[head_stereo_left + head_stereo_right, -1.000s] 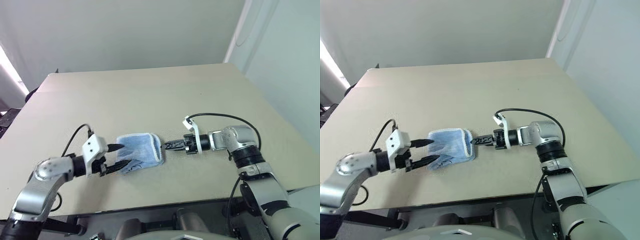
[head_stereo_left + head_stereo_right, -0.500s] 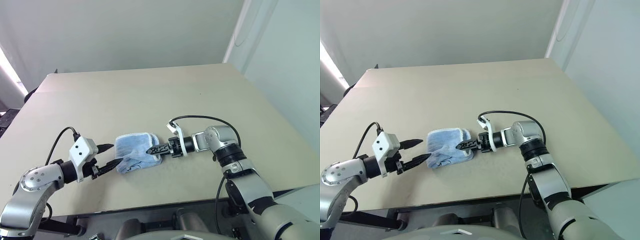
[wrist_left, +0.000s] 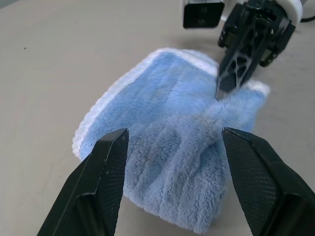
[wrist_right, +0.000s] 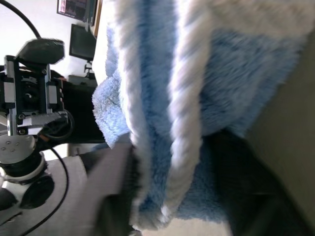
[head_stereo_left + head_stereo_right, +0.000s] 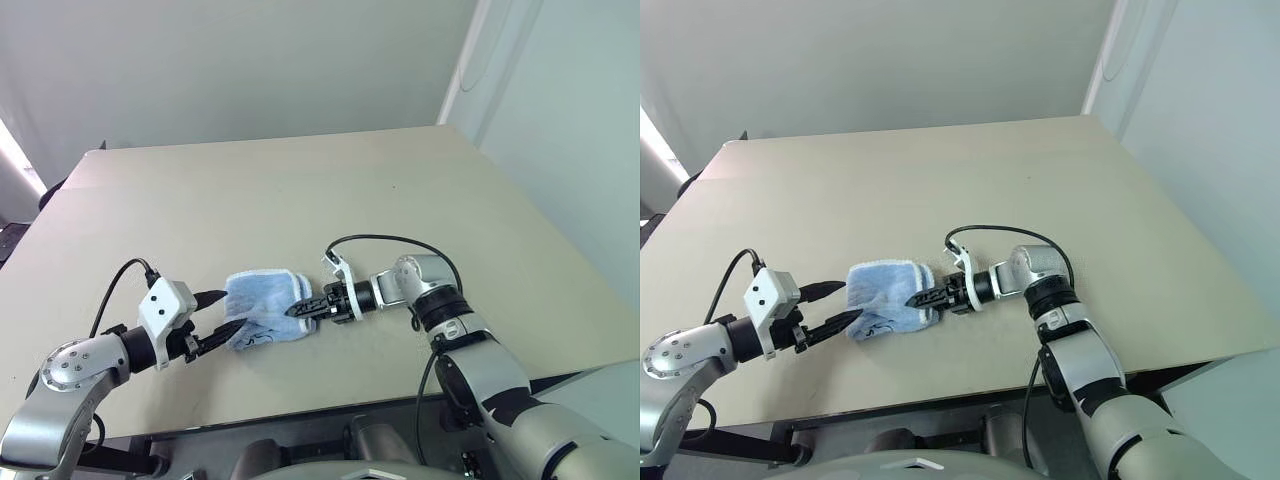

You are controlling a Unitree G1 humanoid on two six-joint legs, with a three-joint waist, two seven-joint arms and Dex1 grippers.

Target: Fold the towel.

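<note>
Sitting near the front edge of the table (image 5: 420,170), left of its middle, the towel (image 5: 262,307) lies already doubled over and bunched, so this looks like the second fold being set up. The right gripper (image 5: 301,307) is closing around the towel's right edge, fingers not yet tight on the cloth. The left gripper (image 5: 218,312) waits spread wide, just beside the left edge, grasping nothing; next it probably draws back while the right one moves the towel.

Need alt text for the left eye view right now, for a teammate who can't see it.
A folded light-blue towel lies on a beige table, the right claw closing around its right edge. The left claw, open, points at the towel's left side.
</note>
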